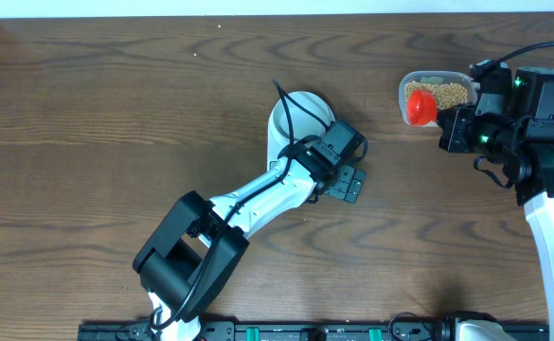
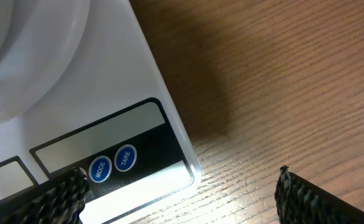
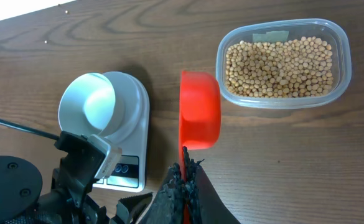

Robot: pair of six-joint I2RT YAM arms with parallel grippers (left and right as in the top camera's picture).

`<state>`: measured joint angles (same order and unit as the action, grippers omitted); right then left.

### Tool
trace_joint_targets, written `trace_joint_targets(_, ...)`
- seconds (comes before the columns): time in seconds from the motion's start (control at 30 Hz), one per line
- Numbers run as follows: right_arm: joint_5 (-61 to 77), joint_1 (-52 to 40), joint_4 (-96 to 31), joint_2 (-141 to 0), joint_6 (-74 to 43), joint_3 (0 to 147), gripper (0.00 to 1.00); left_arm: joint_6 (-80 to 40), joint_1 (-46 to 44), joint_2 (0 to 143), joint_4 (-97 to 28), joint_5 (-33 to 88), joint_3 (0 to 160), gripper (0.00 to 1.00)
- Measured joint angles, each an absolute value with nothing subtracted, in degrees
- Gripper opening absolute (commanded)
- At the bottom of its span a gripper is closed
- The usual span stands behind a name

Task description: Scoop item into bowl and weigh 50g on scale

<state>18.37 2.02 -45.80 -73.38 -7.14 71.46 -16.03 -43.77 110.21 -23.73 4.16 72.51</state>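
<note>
The pale bowl (image 3: pixel 88 102) stands on the white scale (image 3: pixel 135 134), and no beans show in it; it also shows in the overhead view (image 1: pixel 300 114). The scale's grey display (image 2: pixel 101 137) is blank, above blue MODE and TARE buttons (image 2: pixel 112 163). My left gripper (image 2: pixel 182 208) is open, low over the scale's button corner, with one finger by the MODE button and the other over the table. My right gripper (image 3: pixel 185 180) is shut on the handle of a red scoop (image 3: pixel 200 115). The scoop hangs between the scale and the clear tub (image 3: pixel 343 68) of tan beans (image 3: pixel 281 62). No beans show in the scoop.
The dark wooden table (image 1: pixel 116 114) runs wide to the left and back. The left arm (image 1: pixel 248 208) lies diagonally from the front edge to the scale. A black cable (image 1: pixel 291 99) crosses over the bowl. The tub (image 1: pixel 435 78) sits at the back right beside the right arm.
</note>
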Motion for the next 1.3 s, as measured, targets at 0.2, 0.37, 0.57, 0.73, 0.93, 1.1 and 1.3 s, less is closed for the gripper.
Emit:
trace_joint_targets(0.2,18.37,2.02,-45.98,-73.38,-7.14,71.46,0.01,-16.03,-43.77,110.48,-23.73,4.16,72.51,0.98)
trace_joint_targets(0.37,18.37,2.02,-46.26,-73.36,-7.14,71.46,0.01,-16.03,-43.77,110.78,-23.73,4.16,72.51,0.98)
trace_joint_targets(0.57,18.37,2.02,-46.89,-73.38,-7.14,71.46,0.01,-16.03,-43.77,111.63,-23.64,4.14,72.51,0.98)
trace_joint_targets(0.73,18.37,2.02,-47.37,-73.38,-7.14,71.46,0.01,-16.05,-43.77,111.63,-23.64,4.14,72.51,0.98)
trace_joint_targets(0.93,18.37,2.02,-47.37,-73.38,-7.14,71.46,0.01,-16.58,-43.7,111.63,-23.62,4.1,72.51,0.98)
trace_joint_targets(1.1,18.37,2.02,-47.4,-73.38,-7.14,71.46,0.01,-17.8,-43.31,111.63,-23.66,4.14,72.51,0.98)
trace_joint_targets(1.3,18.37,2.02,-47.44,-73.38,-7.14,71.46,0.01,-18.2,-42.96,111.63,-23.7,4.12,72.51,0.98)
